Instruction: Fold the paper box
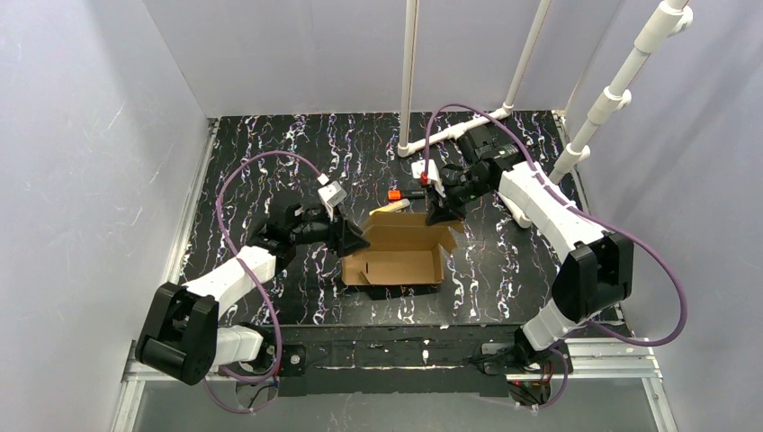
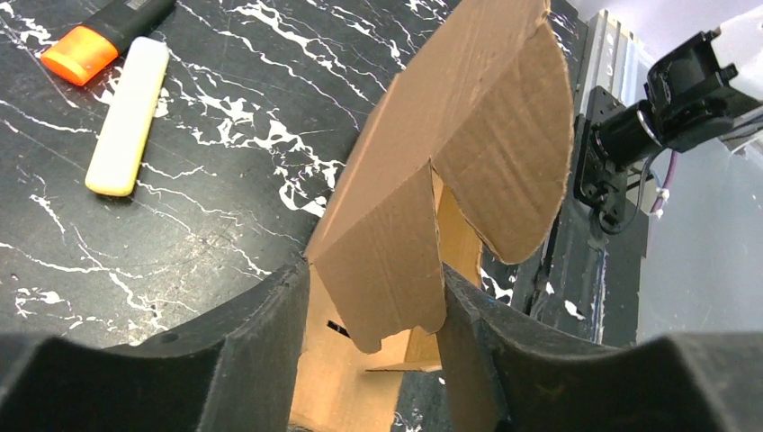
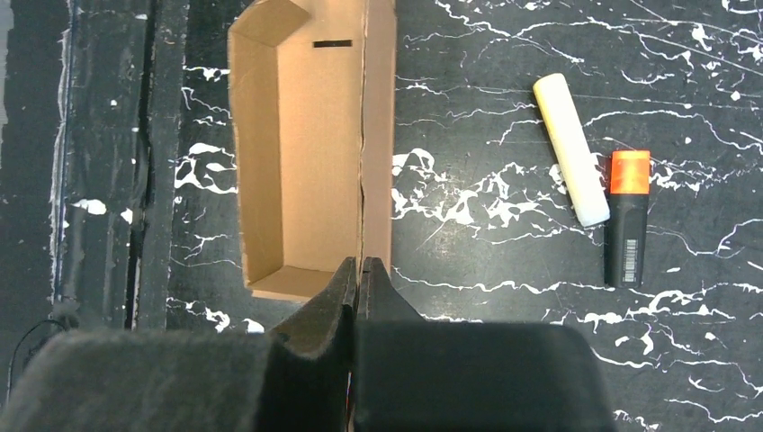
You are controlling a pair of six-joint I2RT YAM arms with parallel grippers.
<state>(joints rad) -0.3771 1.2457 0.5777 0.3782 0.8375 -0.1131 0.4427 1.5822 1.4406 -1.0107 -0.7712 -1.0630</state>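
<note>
Checking the top view, operator here: the paper box (image 1: 400,256) is sitting mid-table (image 1: 270,162), open side up and only partly formed. The left gripper (image 1: 357,238) is working at its left end, the right gripper (image 1: 441,214) at its far right corner.

Spotter: Left wrist?

Operator: Jaws are standing apart with the end flap (image 2: 387,270) upright between the fingers (image 2: 261,342), its edges right at both of them. I cannot tell whether it is clamped or only bracketed. I am judging the step as tucking that flap inward, so I am wanting to steer it along its crease, slowly, without buckling the board.

Spotter: Right wrist?

Operator: Fingertips (image 3: 337,288) are pressing together at the box corner nearest that camera, on a long crease. Whether cardboard is caught between them, I cannot tell. I am reading it as an anchor, steadying the box while the left side is folding.

Spotter: Clutter?

Operator: The yellow marker (image 1: 390,208) and orange marker (image 1: 393,193) are lying just beyond the far wall, near the right gripper. Any panel folding out that way is risking them, I judge. White pipes (image 1: 409,76) are standing farther back, well apart.
</note>
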